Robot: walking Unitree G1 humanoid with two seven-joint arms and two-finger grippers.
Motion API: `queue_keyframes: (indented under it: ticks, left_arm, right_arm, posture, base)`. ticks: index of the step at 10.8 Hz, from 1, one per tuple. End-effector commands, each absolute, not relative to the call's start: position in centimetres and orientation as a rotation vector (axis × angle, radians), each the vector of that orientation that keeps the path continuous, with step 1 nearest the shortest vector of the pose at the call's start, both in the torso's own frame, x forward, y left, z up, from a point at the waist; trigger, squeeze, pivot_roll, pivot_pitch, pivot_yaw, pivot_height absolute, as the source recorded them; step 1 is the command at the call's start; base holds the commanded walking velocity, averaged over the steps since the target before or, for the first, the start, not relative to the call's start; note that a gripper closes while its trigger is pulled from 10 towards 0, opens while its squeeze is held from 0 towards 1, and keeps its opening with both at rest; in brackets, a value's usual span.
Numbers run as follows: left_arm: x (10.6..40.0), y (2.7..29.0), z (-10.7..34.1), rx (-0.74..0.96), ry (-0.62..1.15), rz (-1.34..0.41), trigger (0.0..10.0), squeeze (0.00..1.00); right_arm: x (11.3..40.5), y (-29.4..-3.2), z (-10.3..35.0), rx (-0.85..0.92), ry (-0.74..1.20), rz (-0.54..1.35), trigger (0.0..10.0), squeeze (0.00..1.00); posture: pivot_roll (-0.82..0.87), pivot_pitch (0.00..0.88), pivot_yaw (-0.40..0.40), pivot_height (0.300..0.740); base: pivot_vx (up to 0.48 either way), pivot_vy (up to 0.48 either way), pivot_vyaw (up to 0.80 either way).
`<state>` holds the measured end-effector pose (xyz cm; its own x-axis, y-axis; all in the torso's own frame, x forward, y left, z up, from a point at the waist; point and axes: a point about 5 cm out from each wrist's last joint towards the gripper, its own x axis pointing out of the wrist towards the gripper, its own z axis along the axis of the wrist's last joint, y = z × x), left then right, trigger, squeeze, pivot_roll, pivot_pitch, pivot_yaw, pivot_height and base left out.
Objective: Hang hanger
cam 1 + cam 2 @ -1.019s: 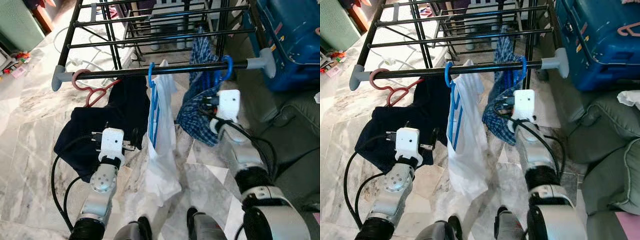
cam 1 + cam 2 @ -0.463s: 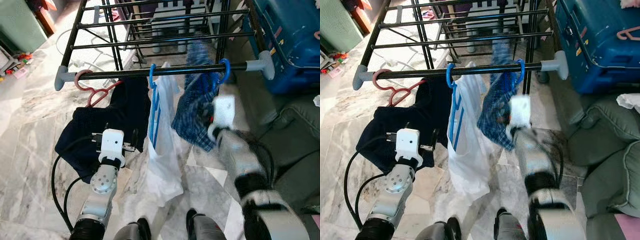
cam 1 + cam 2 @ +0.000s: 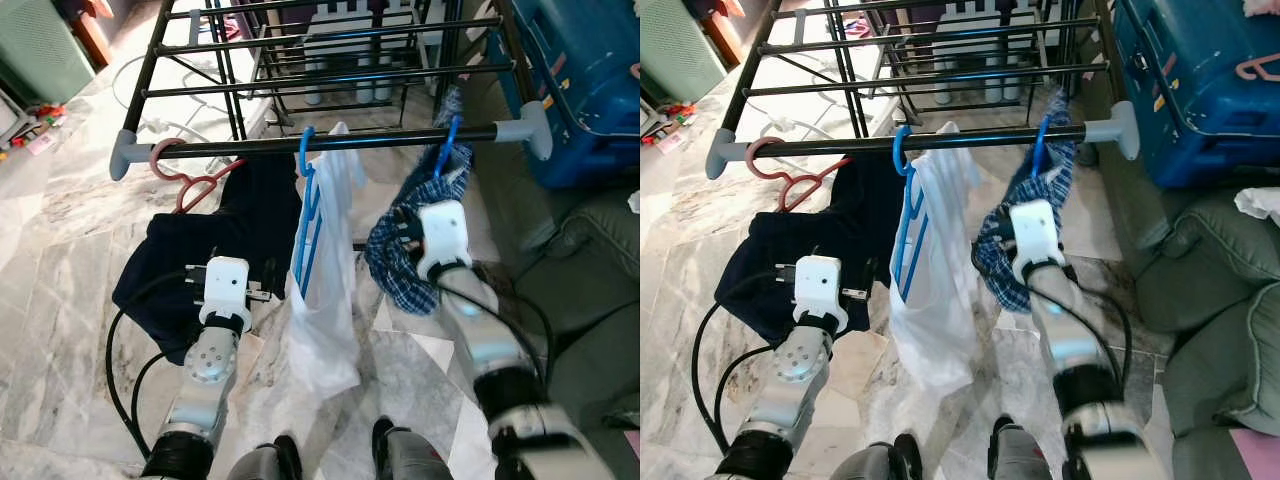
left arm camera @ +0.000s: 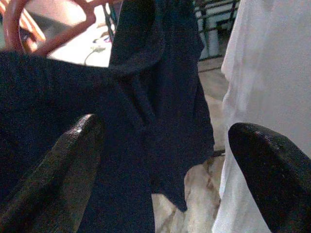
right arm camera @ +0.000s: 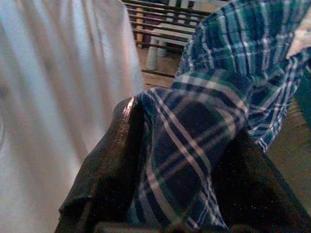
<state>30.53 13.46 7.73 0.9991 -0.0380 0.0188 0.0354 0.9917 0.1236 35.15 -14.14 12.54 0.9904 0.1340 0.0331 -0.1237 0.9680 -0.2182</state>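
Rack: we see a black drying rack [image 3: 330,142] with grey end caps, its near rail running left to right across the far half of the scene.
Pink hanger: a pink hanger [image 3: 180,176] hooks the rail at its left end, carrying a dark navy garment [image 3: 190,270].
Left gripper: our left gripper [image 4: 160,160] sits low at the near left, just in front of the navy garment; its fingers [image 4: 73,160] stand wide apart with nothing between them.
Middle hanger: a blue hanger [image 3: 305,200] hangs on the rail near the middle, with a white shirt [image 3: 325,300] draped down from it.
Plaid shirt: a blue plaid shirt [image 3: 400,250] hangs bunched to the right of the white shirt.
Task hanger: its blue hanger [image 3: 447,145] has the hook up at the rail, near the right end cap.
Right gripper: our right gripper [image 5: 189,194] is closed around a fold of the plaid shirt below that hook.
Far right: a blue case [image 3: 580,80] stands beyond the rack's right end.
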Motion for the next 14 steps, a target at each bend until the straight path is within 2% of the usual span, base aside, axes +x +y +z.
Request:
queue_keyframes:
  ticks: [1, 8, 12, 13, 14]
  left_arm:
    - [30.5, 14.0, 7.1, 0.119, 0.016, -0.01, 10.0, 0.0]
    - [31.6, 12.8, 6.9, 0.122, 0.048, -0.026, 10.0, 0.0]
    - [32.1, 12.3, 7.0, 0.126, 0.051, -0.02, 10.0, 0.0]
    - [32.2, 12.4, 6.7, 0.133, 0.058, -0.012, 10.0, 0.0]
    - [32.2, 12.4, 6.6, 0.133, 0.061, -0.009, 10.0, 0.0]
  right_arm:
    - [34.7, -13.9, 12.6, -0.204, -0.074, 0.121, 10.0, 1.0]
    - [32.0, -16.2, 12.3, -0.201, -0.151, -0.066, 10.0, 1.0]
    - [31.1, -15.9, 11.4, -0.214, -0.133, -0.063, 10.0, 1.0]
    - [30.8, -16.2, 10.5, -0.235, -0.11, -0.058, 10.0, 0.0]
    - [30.6, -16.4, 10.3, -0.236, -0.103, -0.057, 10.0, 0.0]
  posture:
    - [-0.24, 0.198, 0.117, 0.74]
    - [-0.3, 0.181, 0.142, 0.74]
    - [-0.32, 0.174, 0.135, 0.74]
    - [-0.33, 0.166, 0.123, 0.74]
    - [-0.33, 0.163, 0.117, 0.74]
  base:
    - [0.0, 0.0, 0.0]
    - [0.0, 0.0, 0.0]
    - [0.0, 0.0, 0.0]
    - [0.0, 0.0, 0.0]
    - [0.0, 0.0, 0.0]
